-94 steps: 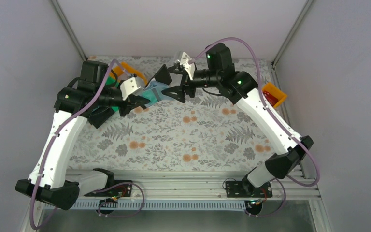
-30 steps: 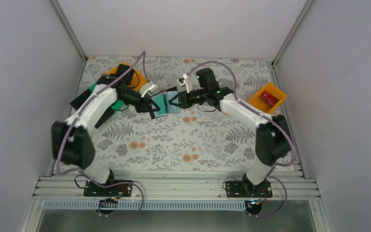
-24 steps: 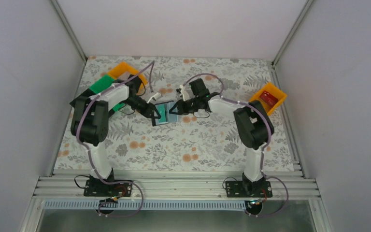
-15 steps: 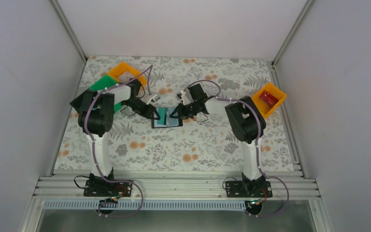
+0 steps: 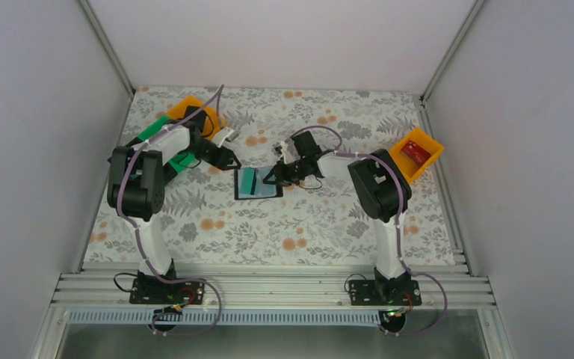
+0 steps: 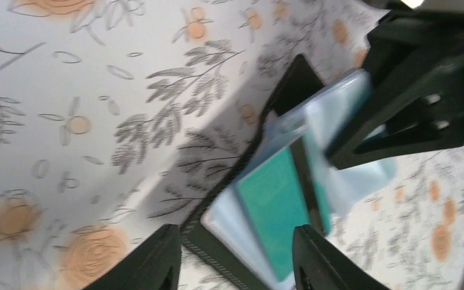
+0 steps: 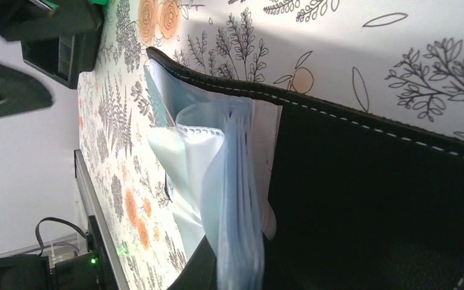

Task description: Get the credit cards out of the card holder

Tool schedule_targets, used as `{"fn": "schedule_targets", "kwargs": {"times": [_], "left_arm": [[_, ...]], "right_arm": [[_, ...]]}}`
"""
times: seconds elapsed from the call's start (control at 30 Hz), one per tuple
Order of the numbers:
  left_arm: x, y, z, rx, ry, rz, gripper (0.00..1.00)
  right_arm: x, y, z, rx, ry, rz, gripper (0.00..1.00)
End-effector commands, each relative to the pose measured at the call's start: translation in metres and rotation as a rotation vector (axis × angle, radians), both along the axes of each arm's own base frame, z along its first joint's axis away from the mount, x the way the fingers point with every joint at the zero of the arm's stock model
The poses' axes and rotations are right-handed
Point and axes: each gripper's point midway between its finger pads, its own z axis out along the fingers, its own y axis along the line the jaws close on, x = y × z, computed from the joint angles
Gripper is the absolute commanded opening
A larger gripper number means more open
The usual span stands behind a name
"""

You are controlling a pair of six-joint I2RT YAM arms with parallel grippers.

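Observation:
The card holder (image 5: 258, 185) lies open on the flowered table, black cover down and pale blue pockets up. A teal credit card (image 5: 248, 179) sits in its left half, partly under a black strip (image 6: 278, 205). My right gripper (image 5: 274, 177) is shut on the loose pocket leaves (image 7: 235, 181) at the holder's right side, next to the black cover (image 7: 368, 181). My left gripper (image 5: 229, 158) hangs up and left of the holder, open, with nothing between its fingers (image 6: 157, 260). A red credit card (image 5: 417, 152) lies in the orange bin at the right.
An orange bin (image 5: 194, 111) and a green bin (image 5: 158, 133) stand at the back left, beside the left arm. Another orange bin (image 5: 427, 161) sits at the right edge of the table. Grey walls close in three sides.
Both arms lowered the card holder from the air onto the table. The left gripper then opened, let go of the holder's left half and drew back up-left. The right gripper, open at first, is now shut.

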Motion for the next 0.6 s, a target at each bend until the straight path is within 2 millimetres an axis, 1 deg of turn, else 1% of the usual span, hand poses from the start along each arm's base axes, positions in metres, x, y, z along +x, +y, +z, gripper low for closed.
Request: {"fn": "schedule_targets", "kwargs": {"times": [0.0, 0.1, 0.17, 0.33, 0.57], "left_arm": [[-0.024, -0.020, 0.014, -0.088, 0.038, -0.042, 0.43], [-0.039, -0.034, 0.019, -0.159, 0.080, -0.071, 0.42], [-0.041, -0.038, 0.014, -0.169, 0.102, -0.065, 0.43], [-0.033, -0.032, -0.011, -0.105, 0.136, -0.025, 0.44], [-0.036, -0.025, -0.020, -0.054, 0.124, -0.008, 0.45]], "right_arm": [[-0.009, -0.007, -0.019, -0.037, 0.056, -0.013, 0.04], [-0.009, -0.007, -0.019, -0.039, 0.053, -0.014, 0.04], [-0.009, -0.008, -0.020, -0.040, 0.053, -0.013, 0.04], [-0.009, -0.007, -0.019, -0.034, 0.050, -0.010, 0.04], [-0.007, -0.006, -0.017, -0.028, 0.043, -0.010, 0.04]]}}
